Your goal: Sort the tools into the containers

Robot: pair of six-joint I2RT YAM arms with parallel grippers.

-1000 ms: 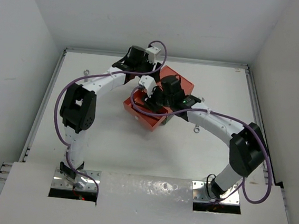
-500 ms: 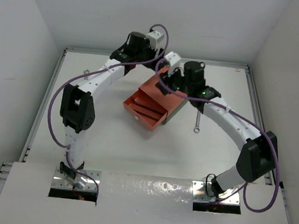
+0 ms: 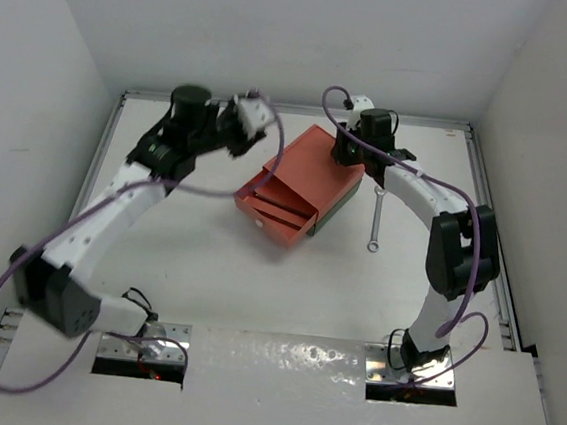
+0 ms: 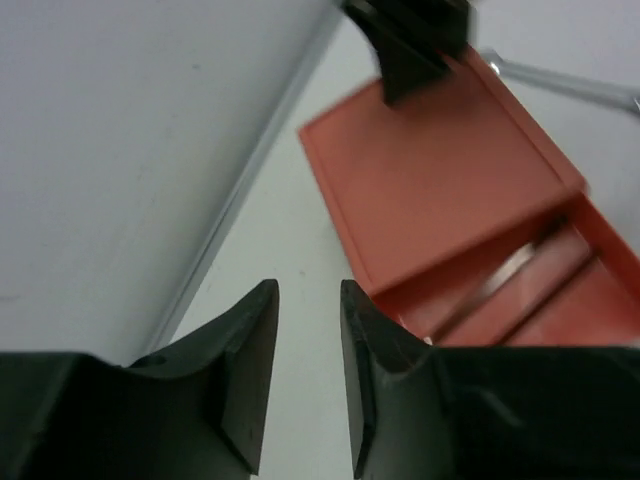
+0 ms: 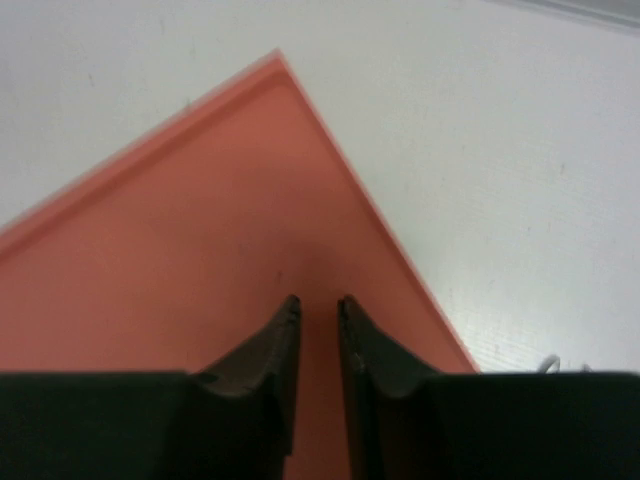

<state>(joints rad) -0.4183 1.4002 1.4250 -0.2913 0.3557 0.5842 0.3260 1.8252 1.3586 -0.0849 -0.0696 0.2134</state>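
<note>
Both pincers empty at the orange-red box [image 3: 306, 166].
Your left gripper [image 4: 307, 292] stands parted beside it; your right gripper [image 5: 318, 302] hangs barely parted above its lid; a wrench [image 3: 375, 219] lies nearby.

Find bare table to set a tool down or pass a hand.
Widest bare table between the open drawer and the arm bases. Smaller patch between drawer and left arm. Crowded: far edge behind the orange-red box, where both arms reach in; the wrench lies in the strip beside the right arm.

Open orange-red drawer box [image 3: 308, 165] apparently atop green box [image 3: 337, 212], silver wrench [image 3: 375, 219] beside.
</note>
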